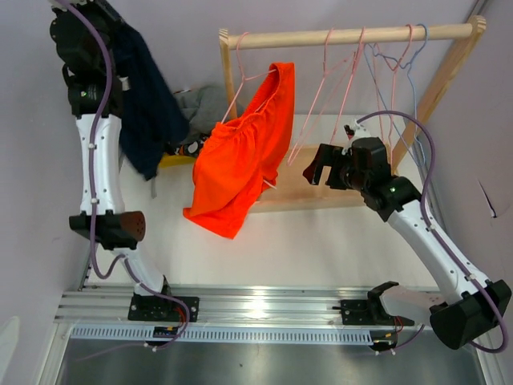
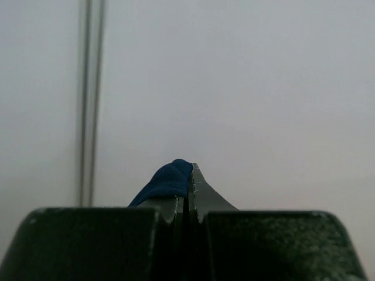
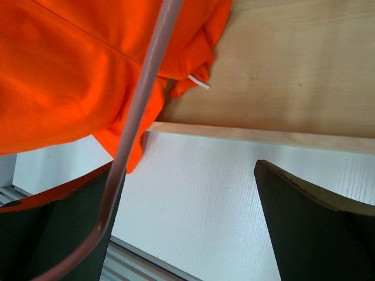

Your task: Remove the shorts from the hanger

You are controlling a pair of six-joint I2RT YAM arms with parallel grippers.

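The bright orange shorts (image 1: 240,160) hang from a pink hanger (image 1: 255,76) on the wooden rack's rail (image 1: 345,36); they also fill the upper left of the right wrist view (image 3: 70,70). My right gripper (image 1: 319,167) is open and empty just right of them, well above the rack's base. In its wrist view (image 3: 187,222) the pink hanger wire (image 3: 140,111) crosses the left finger. My left gripper (image 2: 188,175) is raised at the far left and shut on the navy blue shorts (image 2: 167,178), which hang from it (image 1: 148,104). Grey shorts (image 1: 204,104) and a patterned piece (image 1: 191,147) lie behind. Black shorts are not visible.
Several empty pink and blue wire hangers (image 1: 377,68) hang on the right half of the rail. The rack's wooden base board (image 3: 281,76) lies on the white table (image 1: 321,241). A purple wall stands close on the left and behind.
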